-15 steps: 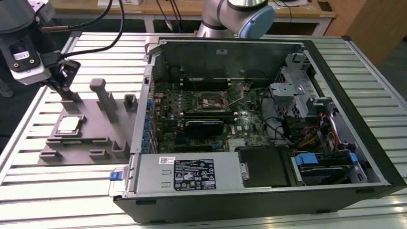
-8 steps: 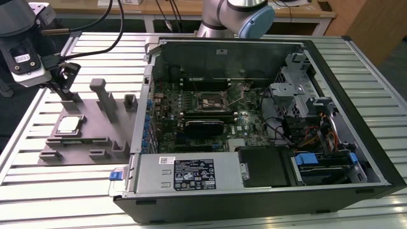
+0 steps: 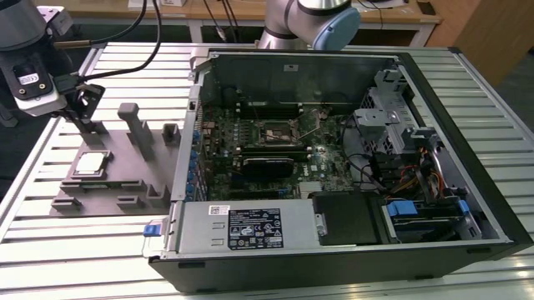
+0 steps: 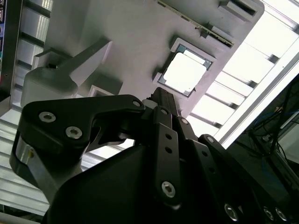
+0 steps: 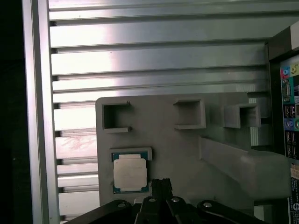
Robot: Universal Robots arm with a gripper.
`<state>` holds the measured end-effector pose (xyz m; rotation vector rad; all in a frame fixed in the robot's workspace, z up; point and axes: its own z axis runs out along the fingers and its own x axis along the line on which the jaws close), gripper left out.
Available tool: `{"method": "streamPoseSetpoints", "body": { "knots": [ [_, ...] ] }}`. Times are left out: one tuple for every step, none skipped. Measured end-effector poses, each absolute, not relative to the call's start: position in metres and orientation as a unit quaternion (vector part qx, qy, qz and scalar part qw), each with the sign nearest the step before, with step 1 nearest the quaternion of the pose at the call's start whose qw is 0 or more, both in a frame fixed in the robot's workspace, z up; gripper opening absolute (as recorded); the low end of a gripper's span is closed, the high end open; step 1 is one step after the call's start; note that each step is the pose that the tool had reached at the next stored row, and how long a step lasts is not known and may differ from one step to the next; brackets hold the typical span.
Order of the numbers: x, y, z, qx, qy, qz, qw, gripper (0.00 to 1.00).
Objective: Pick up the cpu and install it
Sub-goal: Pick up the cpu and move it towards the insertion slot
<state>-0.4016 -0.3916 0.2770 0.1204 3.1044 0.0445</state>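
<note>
The cpu [image 3: 90, 164], a small silvery square chip with a dark green-teal rim, lies flat in a recess of the grey fixture block [image 3: 125, 184] at the exterior view's left. My gripper [image 3: 85, 124] hangs above the block, just beyond the cpu and apart from it, with nothing in it. Both wrist views show the cpu [image 4: 182, 73] [image 5: 131, 172] lying close beside the dark fingertips [image 4: 161, 99] [image 5: 161, 183], which are pressed together and shut. The socket [image 3: 276, 132] sits in the middle of the motherboard inside the open case.
The open computer case [image 3: 467, 187] lies on its side on the slatted aluminium table [image 3: 75, 250], right of the fixture block. Tall grey posts [image 3: 134, 125] rise from the block near my gripper. Cables [image 3: 150, 37] trail behind the arm.
</note>
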Motion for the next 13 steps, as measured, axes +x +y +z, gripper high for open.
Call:
{"method": "streamPoseSetpoints", "body": {
  "knots": [
    [-0.402, -0.3916, 0.2765, 0.039, 0.999, 0.014, 0.017, 0.11],
    [-0.4023, -0.3916, 0.2759, 0.039, 0.999, 0.014, 0.017, 0.11],
    [-0.4025, -0.3916, 0.2752, 0.039, 0.999, 0.014, 0.017, 0.11],
    [-0.4028, -0.3916, 0.2745, 0.039, 0.999, 0.013, 0.017, 0.11],
    [-0.403, -0.3916, 0.2737, 0.039, 0.999, 0.013, 0.017, 0.11],
    [-0.4032, -0.3916, 0.2729, 0.039, 0.999, 0.013, 0.017, 0.11],
    [-0.4034, -0.3916, 0.2721, 0.039, 0.999, 0.013, 0.017, 0.11],
    [-0.4036, -0.3916, 0.2713, 0.039, 0.999, 0.012, 0.017, 0.11],
    [-0.4039, -0.3916, 0.2706, 0.039, 0.999, 0.012, 0.017, 0.11],
    [-0.4042, -0.3916, 0.2699, 0.039, 0.999, 0.012, 0.017, 0.11],
    [-0.4046, -0.3916, 0.2693, 0.039, 0.999, 0.011, 0.017, 0.11],
    [-0.405, -0.3916, 0.2686, 0.039, 0.999, 0.011, 0.017, 0.11],
    [-0.4054, -0.3916, 0.2678, 0.039, 0.999, 0.011, 0.017, 0.11]
  ]
}}
